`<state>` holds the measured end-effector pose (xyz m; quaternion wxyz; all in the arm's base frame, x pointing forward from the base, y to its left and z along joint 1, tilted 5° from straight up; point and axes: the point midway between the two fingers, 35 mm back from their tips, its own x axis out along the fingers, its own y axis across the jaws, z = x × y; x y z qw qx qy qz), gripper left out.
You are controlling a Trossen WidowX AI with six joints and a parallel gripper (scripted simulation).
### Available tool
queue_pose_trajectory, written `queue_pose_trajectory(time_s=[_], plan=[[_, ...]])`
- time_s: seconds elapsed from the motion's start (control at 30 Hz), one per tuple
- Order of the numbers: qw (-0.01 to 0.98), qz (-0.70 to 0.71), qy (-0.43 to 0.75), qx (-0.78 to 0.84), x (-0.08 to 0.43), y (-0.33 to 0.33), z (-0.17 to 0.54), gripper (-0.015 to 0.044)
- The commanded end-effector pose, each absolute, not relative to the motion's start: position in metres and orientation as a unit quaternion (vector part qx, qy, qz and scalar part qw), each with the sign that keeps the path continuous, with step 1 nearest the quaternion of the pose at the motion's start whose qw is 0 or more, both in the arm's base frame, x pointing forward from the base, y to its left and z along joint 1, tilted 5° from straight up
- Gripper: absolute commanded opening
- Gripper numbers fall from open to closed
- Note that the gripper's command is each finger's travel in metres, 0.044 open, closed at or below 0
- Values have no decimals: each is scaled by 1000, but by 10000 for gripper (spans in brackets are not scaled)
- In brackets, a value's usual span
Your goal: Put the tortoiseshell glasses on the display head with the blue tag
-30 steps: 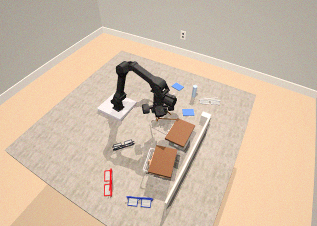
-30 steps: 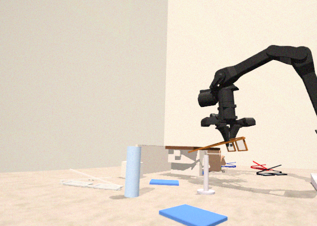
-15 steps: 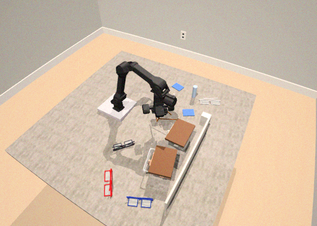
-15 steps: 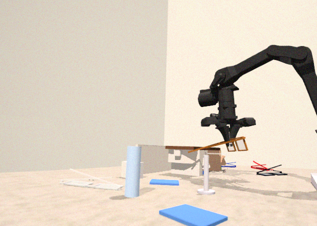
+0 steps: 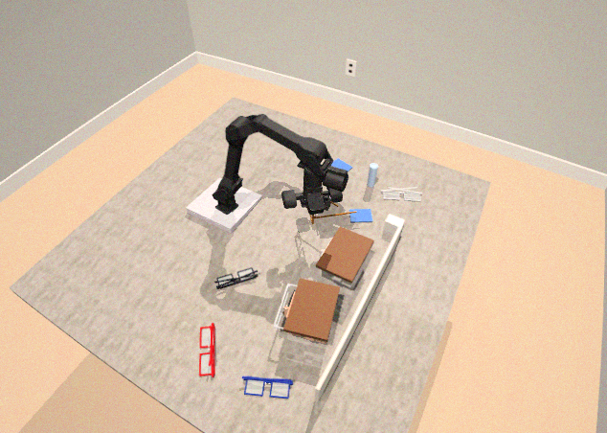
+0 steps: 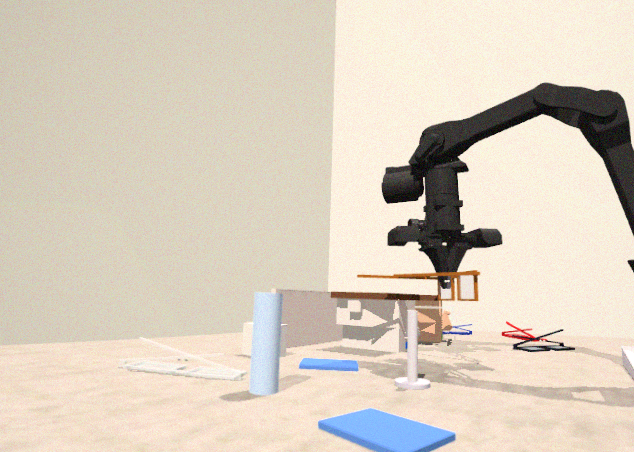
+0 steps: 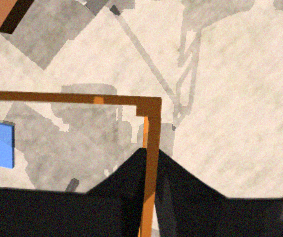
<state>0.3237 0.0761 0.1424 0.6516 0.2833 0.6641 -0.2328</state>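
Observation:
My gripper (image 5: 314,213) (image 6: 446,282) (image 7: 148,155) is shut on the front of the tortoiseshell glasses (image 5: 336,216) (image 6: 477,287) (image 7: 58,96), beside one lens. They hang in the air, roughly level; the open temples reach right in the top view and left in the exterior view. Their lower rims are near the height of the brown head tops. A whitish display head (image 6: 371,329) (image 5: 346,253) with a brown top is nearest them. The second head (image 6: 429,328) (image 5: 312,309), skin-coloured with a brown top, has a white frame (image 5: 281,306) at its face. I cannot tell which head carries the blue tag.
A long low wall (image 5: 360,306) (image 6: 307,316) stands behind the heads. A light-blue cylinder (image 5: 372,175) (image 6: 266,342), a white post (image 6: 412,344) and blue slabs (image 5: 361,216) (image 6: 386,429) stand or lie near. White (image 5: 401,195), black (image 5: 236,278), red (image 5: 213,350) and blue glasses (image 5: 267,380) lie around.

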Motion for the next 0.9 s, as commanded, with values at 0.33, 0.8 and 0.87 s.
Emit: queue_pose_trajectory(time_s=[0.33,0.8,0.87], plan=[[651,-228,664,290,313,161,151,0],[650,-222,664,296,290,223,159,0],[650,-222,664,296,290,223,159,0]])
